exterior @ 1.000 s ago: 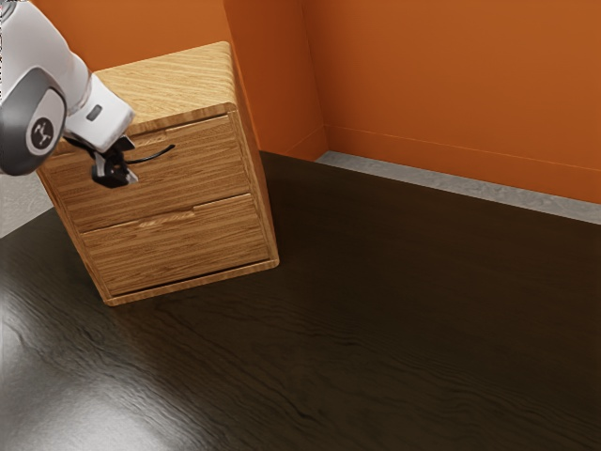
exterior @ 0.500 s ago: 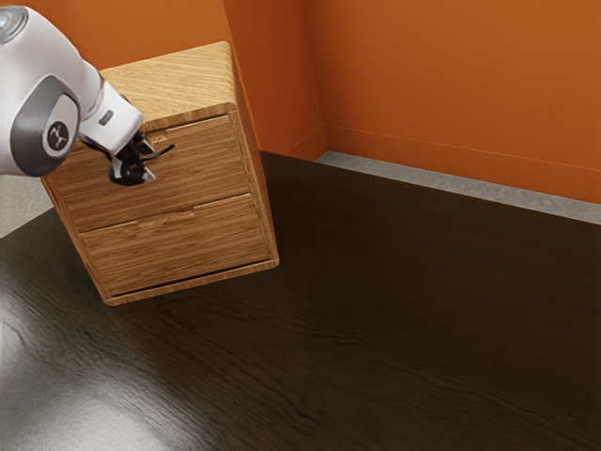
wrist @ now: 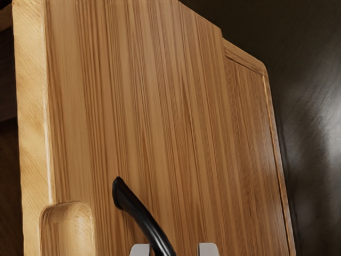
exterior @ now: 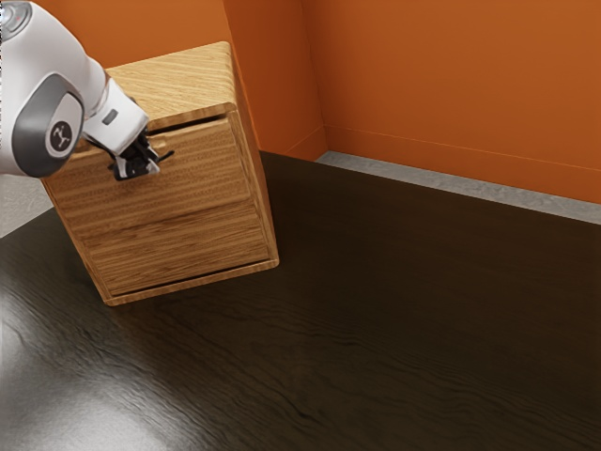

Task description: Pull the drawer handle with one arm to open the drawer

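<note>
- In the exterior view we see a wooden cabinet (exterior: 178,254) at the exterior view's left, standing on a dark table (exterior: 376,329); its back is near the orange wall (exterior: 451,75); to the exterior view's right of it the dark surface lies open up to a grey strip (exterior: 470,185) at the foot of the wall.
- The top drawer (exterior: 188,178) stands a little out of the cabinet; a dark gap shows between its upper edge and the cabinet's top board; it is open only in part.
- The white arm (exterior: 52,103) comes in from the upper left; the gripper (exterior: 134,167) is at the black drawer handle (exterior: 164,152), on the front of the top drawer; we cannot tell if it is clamped on the handle or apart.
- In the wrist view the top drawer's front (wrist: 160,106) is very near to the hand; the drawer handle (wrist: 133,208) curves off the wood toward the gripper; the lower front (wrist: 250,133) lies further back, beyond the drawer's edge; the table (wrist: 314,106) shows beside the cabinet.
</note>
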Controlling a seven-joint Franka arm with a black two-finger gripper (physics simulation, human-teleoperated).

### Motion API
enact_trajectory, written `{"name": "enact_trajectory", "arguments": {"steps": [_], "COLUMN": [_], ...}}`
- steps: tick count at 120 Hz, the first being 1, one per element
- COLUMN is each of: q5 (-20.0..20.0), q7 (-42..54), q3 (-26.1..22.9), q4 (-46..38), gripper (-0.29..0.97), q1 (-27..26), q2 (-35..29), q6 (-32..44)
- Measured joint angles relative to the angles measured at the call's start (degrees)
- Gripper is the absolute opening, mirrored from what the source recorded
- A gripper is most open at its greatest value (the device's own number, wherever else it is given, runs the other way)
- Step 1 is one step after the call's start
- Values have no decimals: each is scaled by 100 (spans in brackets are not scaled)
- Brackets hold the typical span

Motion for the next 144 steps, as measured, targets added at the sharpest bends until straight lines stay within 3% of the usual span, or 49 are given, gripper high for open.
{"name": "enact_trajectory", "arguments": {"steps": [13,26,70,144], "q5": [-10,-150,-404,-1083], "q7": [-11,7,32,163], "q3": [-19,-7,42,46], "q4": [-56,-50,-173,-1104], "gripper": [-10,-2,-8,-7], "q1": [10,29,-26,-63], "q2": [-2,-155,-685,-2198], "q6": [-17,-344,-1322,-1884]}}
